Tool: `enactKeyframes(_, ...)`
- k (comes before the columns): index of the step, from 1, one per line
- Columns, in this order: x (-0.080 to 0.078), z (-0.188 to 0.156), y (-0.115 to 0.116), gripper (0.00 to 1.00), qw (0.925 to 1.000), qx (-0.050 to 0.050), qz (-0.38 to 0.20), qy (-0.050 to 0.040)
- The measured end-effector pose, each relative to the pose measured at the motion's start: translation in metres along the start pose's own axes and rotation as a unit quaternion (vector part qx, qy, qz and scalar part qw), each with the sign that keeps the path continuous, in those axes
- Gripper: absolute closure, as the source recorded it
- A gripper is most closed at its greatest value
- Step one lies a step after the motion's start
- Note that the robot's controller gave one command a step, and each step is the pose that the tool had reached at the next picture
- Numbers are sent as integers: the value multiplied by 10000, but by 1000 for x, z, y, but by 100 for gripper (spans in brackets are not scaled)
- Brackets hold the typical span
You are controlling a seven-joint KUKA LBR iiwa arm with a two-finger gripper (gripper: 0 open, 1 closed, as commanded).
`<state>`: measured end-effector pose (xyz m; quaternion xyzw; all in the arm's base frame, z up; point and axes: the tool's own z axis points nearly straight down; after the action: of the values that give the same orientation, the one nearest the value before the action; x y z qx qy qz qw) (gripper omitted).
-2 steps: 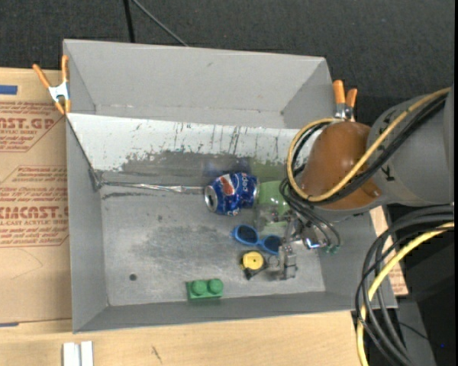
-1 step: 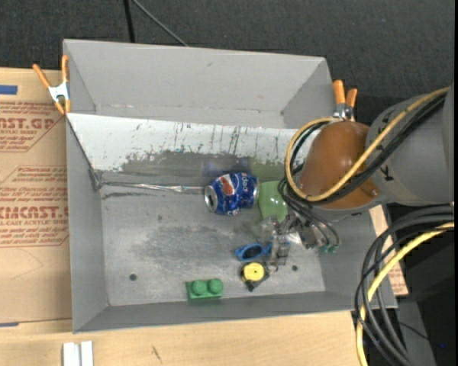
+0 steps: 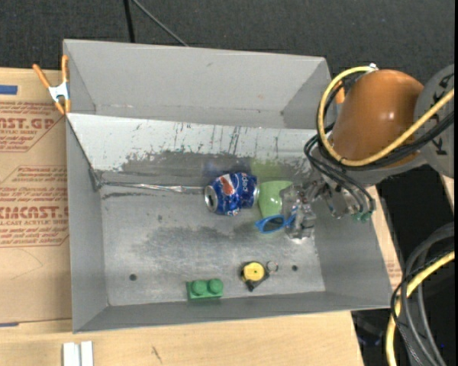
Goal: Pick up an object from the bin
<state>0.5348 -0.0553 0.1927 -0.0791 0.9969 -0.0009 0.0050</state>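
Green cup (image 3: pixel 270 197) just left of gripper (image 3: pixel 301 218), beside blue can (image 3: pixel 231 193); cannot tell if open or closed

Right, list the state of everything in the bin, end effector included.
Blue soda can: dented, on its side.
Pale green object: lying beside the can.
Small blue piece: loose, by the end effector.
Yellow round piece: loose, near the front.
Green brick: flat, by the front wall.
End effector: low in the bin.
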Motion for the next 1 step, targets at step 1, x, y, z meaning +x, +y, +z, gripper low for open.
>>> enactKeyframes(1, -55, -49, -5, 100, 9998, -1, -192, -14)
